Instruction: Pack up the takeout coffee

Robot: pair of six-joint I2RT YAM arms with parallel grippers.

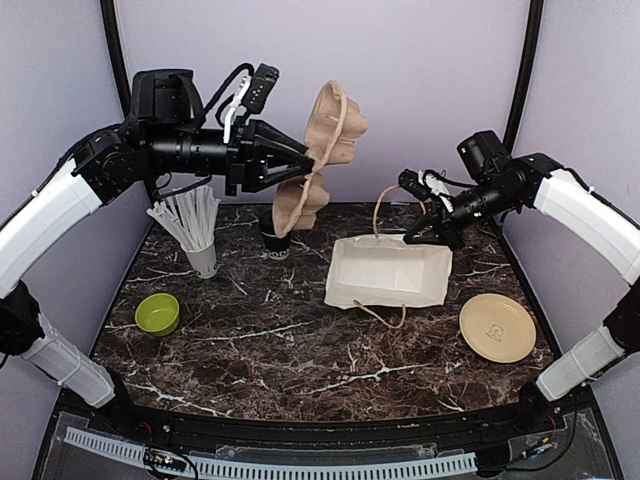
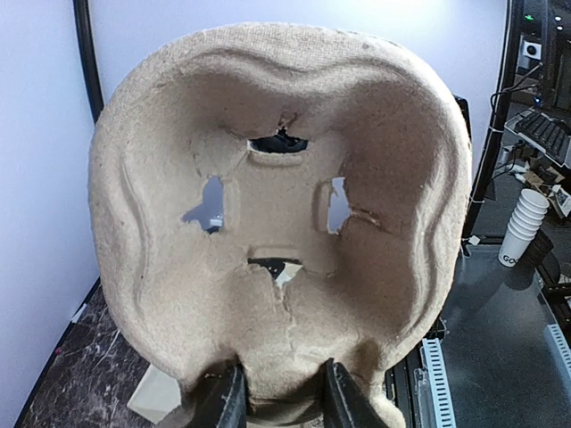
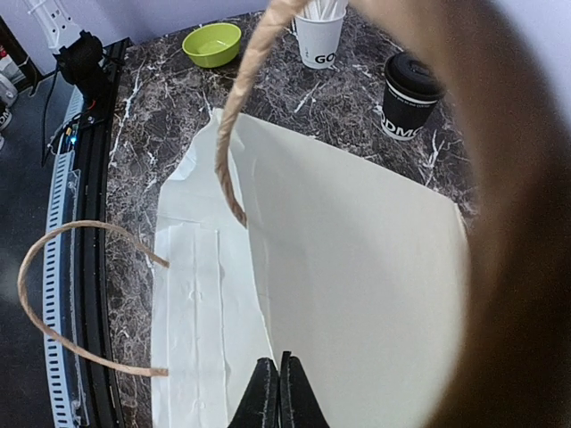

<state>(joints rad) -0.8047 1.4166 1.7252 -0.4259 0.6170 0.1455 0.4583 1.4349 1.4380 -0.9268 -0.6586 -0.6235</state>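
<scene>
The takeout coffee (image 1: 274,240), a dark-sleeved cup with a black lid, stands upright at the back of the table, partly hidden behind the carrier; it also shows in the right wrist view (image 3: 406,94). My left gripper (image 1: 305,160) grips the edge of a brown pulp cup carrier (image 1: 322,150) and holds it high in the air, tilted on edge; the carrier (image 2: 277,214) fills the left wrist view above the gripper (image 2: 281,392). My right gripper (image 1: 415,235) (image 3: 281,392) is shut on the upper wall of the white paper bag (image 1: 385,270) (image 3: 357,267), which stands upright.
A pale cup of white straws (image 1: 200,250) (image 3: 318,36) stands at the back left. A lime-green bowl (image 1: 158,313) (image 3: 212,43) sits at the left. A tan round plate (image 1: 497,327) lies at the right front. The bag's twine handles (image 3: 71,294) stick out.
</scene>
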